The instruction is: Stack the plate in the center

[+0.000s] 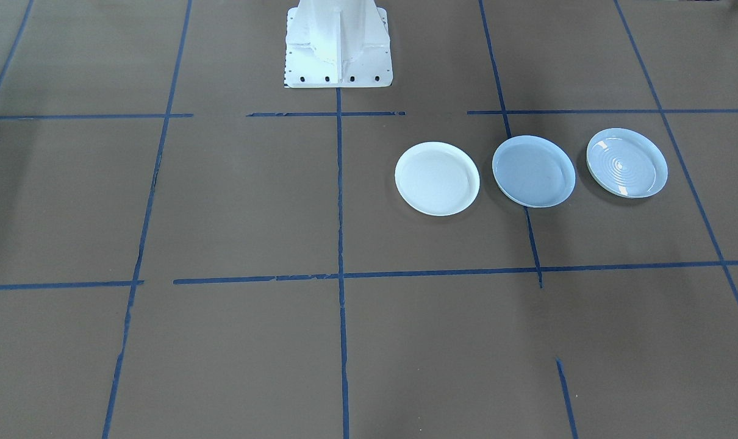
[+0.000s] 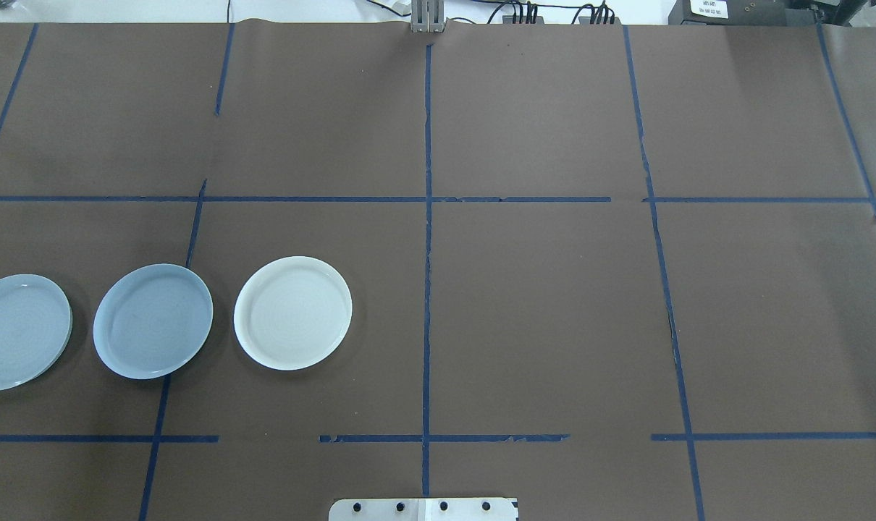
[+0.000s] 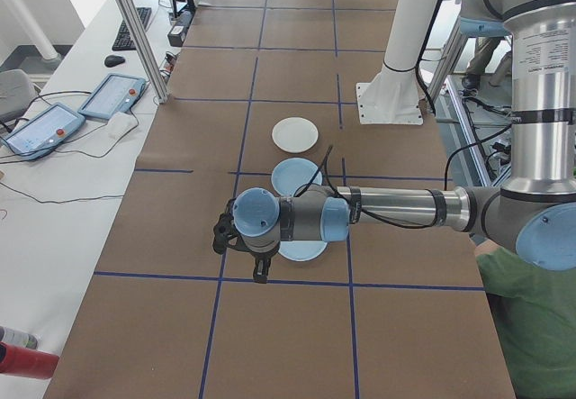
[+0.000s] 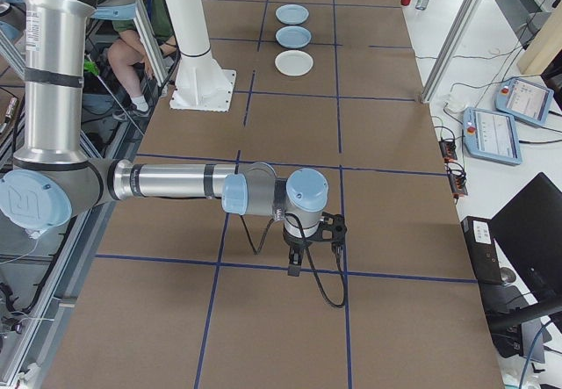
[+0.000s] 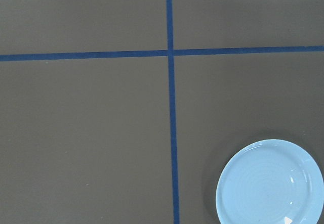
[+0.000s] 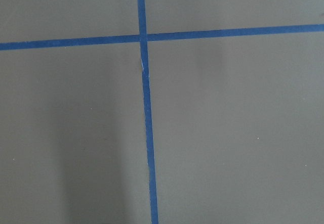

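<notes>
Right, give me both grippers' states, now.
Left gripper: seen only in the left side view, cannot tell; nothing visibly held.
Right gripper: seen only in the right side view, cannot tell; nothing visibly held.

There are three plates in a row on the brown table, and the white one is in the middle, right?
Not quite. There are three plates in a row, but the middle one is the smooth blue-grey plate. The white plate is at one end and the ringed plate at the other, as the overhead view shows.

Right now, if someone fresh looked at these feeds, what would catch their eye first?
Three plates in a row on the robot's left side of the brown table: a white plate, the blue-grey center plate, and a ringed pale blue plate. None is stacked. Blue tape lines grid the surface.
</notes>
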